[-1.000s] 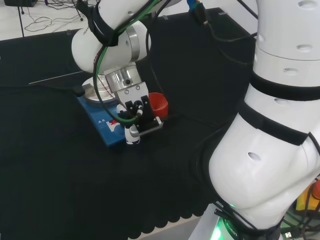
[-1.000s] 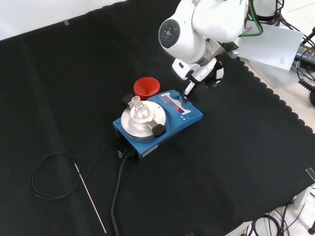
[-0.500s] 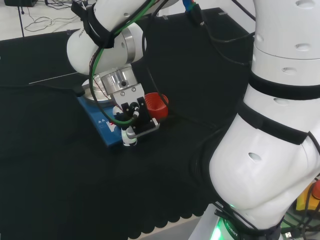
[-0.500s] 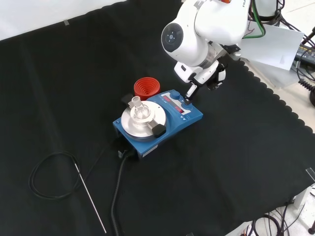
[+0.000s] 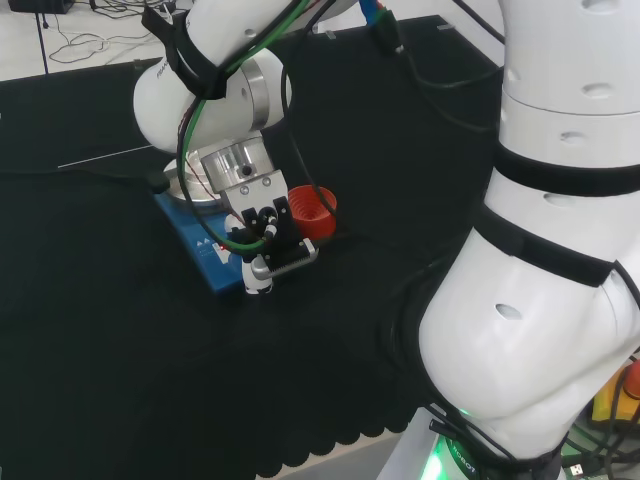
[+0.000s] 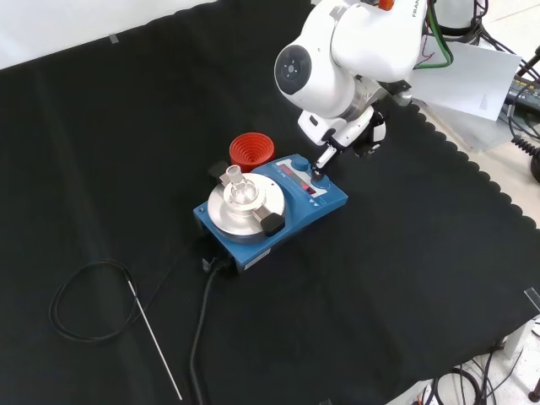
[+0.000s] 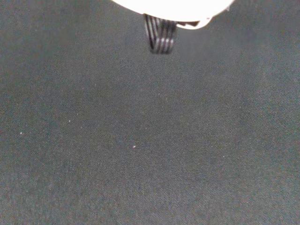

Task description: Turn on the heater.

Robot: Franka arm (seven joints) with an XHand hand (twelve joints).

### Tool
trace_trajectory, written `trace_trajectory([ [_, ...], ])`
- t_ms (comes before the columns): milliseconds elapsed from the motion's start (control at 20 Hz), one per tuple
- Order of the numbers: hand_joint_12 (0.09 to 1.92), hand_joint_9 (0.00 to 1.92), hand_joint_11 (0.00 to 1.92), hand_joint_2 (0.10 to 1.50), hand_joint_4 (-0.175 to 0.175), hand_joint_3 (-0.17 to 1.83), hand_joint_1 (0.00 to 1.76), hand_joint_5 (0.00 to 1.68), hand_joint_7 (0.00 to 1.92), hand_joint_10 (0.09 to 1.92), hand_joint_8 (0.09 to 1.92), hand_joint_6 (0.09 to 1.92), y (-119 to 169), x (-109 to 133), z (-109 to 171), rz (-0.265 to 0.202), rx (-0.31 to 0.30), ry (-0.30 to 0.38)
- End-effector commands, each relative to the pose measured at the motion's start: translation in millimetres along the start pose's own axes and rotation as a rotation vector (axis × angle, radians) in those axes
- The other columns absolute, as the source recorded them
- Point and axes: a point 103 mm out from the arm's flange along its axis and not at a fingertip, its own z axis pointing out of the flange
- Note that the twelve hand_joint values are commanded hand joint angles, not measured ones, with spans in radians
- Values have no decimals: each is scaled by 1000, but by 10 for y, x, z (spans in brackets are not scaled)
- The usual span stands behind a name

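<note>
In the front view, nearest the camera, a thin metal probe [image 6: 155, 341] on a looped black cable [image 6: 84, 295] lies on the black-clothed surface [image 6: 405, 278], well apart from the work. A power cord [image 6: 199, 337] runs up to the near corner of the heater [image 6: 295, 218], a blue hotplate that stands about mid-cloth. On its round steel plate [image 6: 245, 211] sits a small clear glass vessel [image 6: 237, 184]; what it holds I cannot tell. The control panel, with a red display strip and a knob [image 6: 319, 180], faces the arm's side. Just behind the heater stands a red ribbed ring [image 6: 251, 149].

Farther back, the hand [image 6: 337, 139] comes down under the big white link, one slim finger [image 6: 322, 157] stretched toward the knob end of the panel, its tip at or just above it; contact is too fine to judge. The other fingers seem tucked back, holding nothing, so I read the hand as pointing and not gripping.

The step in hand appears to be pressing or nudging the control. To do it well, the fingertip should meet the control squarely and push straight, without sliding the heater or jolting the glass on its plate.
</note>
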Motion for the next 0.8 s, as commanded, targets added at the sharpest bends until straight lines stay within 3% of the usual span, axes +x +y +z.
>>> trace_trajectory([
  [50, 1396, 1690, 1445, 654, -29, 1044, 1397, 302, 1546, 1465, 1528, 464, -35, 1, -61, -5, -16, 8],
  [450, 1396, 1689, 1444, 654, -30, 1046, 1397, 307, 1545, 1464, 1528, 481, -180, -131, -383, -1, -84, 29],
  [800, 1396, 1691, 1444, 653, -30, 1047, 1397, 308, 1545, 1464, 1528, 497, -241, -181, -444, -7, -99, 35],
])
